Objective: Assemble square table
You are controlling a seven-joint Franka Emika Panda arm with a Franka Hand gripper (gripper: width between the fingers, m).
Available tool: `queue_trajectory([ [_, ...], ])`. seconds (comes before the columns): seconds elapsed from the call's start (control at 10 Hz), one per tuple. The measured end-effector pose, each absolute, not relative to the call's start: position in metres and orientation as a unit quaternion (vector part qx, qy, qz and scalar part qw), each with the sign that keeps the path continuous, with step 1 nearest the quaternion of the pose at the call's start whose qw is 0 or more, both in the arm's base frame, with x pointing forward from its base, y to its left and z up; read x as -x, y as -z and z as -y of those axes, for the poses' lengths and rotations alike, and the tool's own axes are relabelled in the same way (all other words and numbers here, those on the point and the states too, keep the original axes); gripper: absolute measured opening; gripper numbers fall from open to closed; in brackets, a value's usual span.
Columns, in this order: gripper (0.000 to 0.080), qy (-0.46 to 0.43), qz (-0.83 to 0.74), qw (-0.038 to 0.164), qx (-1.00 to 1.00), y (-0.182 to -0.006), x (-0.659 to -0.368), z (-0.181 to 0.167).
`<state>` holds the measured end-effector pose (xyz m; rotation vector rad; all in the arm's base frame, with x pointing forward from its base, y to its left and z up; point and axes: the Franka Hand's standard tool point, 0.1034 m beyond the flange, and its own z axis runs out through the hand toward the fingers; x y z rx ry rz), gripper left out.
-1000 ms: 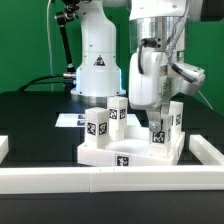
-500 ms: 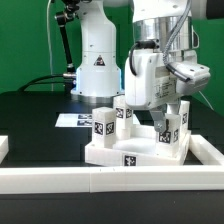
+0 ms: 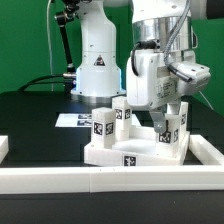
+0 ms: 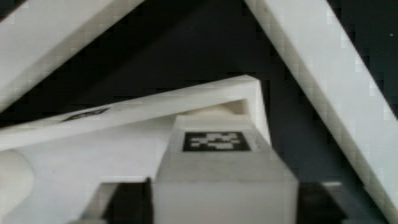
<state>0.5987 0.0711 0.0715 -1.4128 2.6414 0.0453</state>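
The square slab [image 3: 133,150] lies on the black table [image 3: 35,120], just behind the long white rail [image 3: 110,178], with four legs standing on it: two on the exterior view's left [image 3: 99,122] [image 3: 121,112] and two on the right [image 3: 171,128]. The pincer [image 3: 166,108] hangs over the nearer right leg [image 4: 214,150], its fingers reaching down beside it below the wrist housing, but I cannot tell whether it grips or has let go. The marker board [image 3: 68,120] lies behind the slab, before the arm's base [image 3: 98,70].
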Motion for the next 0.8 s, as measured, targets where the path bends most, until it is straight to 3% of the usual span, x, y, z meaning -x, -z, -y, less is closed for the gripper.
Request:
queue_trajectory([
  [0.1, 0.0565, -0.014, -0.865, 0.074, 0.496, -0.0735, -0.6005, -0.0691],
  [0.2, 0.0632, -0.015, -0.853, 0.077, 0.516, -0.0774, -0.6036, -0.0656],
  [0.8, 0.0649, -0.012, -0.845, 0.080, 0.529, -0.0799, -0.6065, -0.0661],
])
